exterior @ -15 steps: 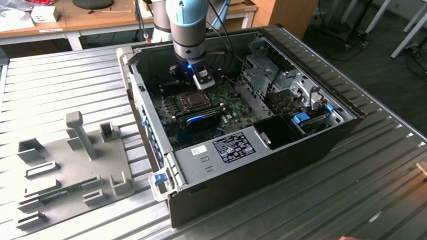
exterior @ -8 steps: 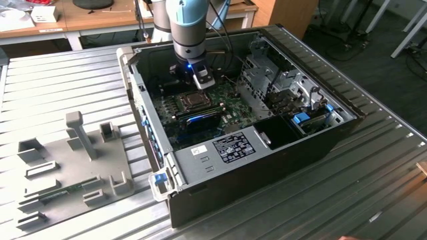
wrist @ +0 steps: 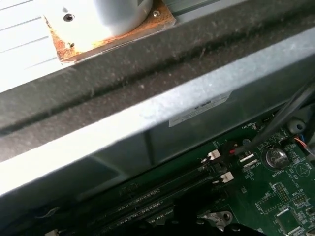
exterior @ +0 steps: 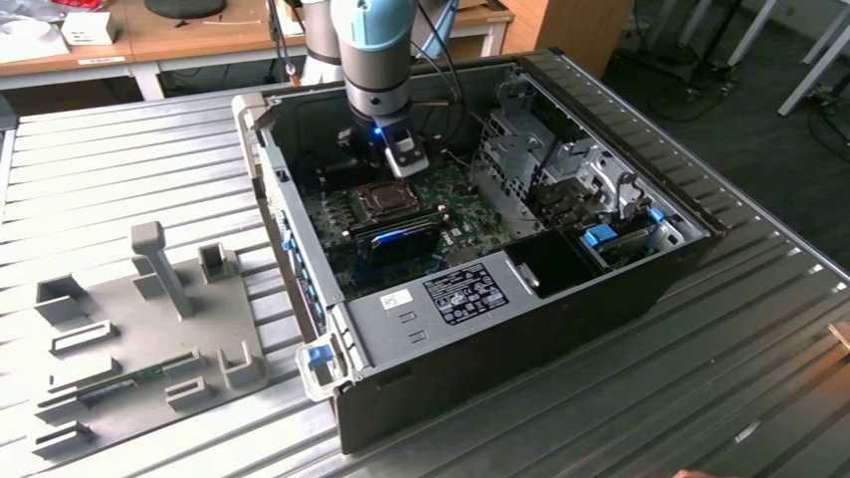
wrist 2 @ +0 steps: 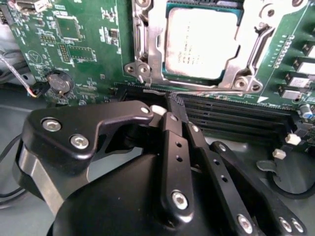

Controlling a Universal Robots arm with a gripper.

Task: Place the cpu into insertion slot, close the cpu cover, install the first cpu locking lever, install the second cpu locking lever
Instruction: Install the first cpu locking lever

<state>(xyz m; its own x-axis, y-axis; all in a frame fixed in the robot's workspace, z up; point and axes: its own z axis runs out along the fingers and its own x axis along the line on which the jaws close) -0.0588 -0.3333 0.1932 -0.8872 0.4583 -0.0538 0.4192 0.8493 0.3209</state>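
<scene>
The cpu (wrist 2: 199, 44), a pale grey metal square, lies in the insertion slot (exterior: 386, 200) on the green board. The silvery cpu cover (wrist 2: 147, 46) lies flat around it, framing its top. A thin metal lever rod (wrist 2: 197, 93) runs along the socket edge beside the black memory slots (wrist 2: 236, 115). My gripper (wrist 2: 170, 104) has its black fingers (wrist 2: 172, 147) shut together with nothing between them. Its tip sits just off that socket edge, close to the rod; I cannot tell whether it touches. In the exterior view the gripper (exterior: 402, 162) hangs inside the open computer case, just behind the socket.
The case walls (exterior: 531, 299) enclose the board, with a drive cage (exterior: 558, 169) on the exterior view's right. A coin battery (wrist 2: 59, 82) and a cable sit beside the socket. A grey fixture plate (exterior: 146, 329) with upright posts lies on the ribbed table on the exterior view's left.
</scene>
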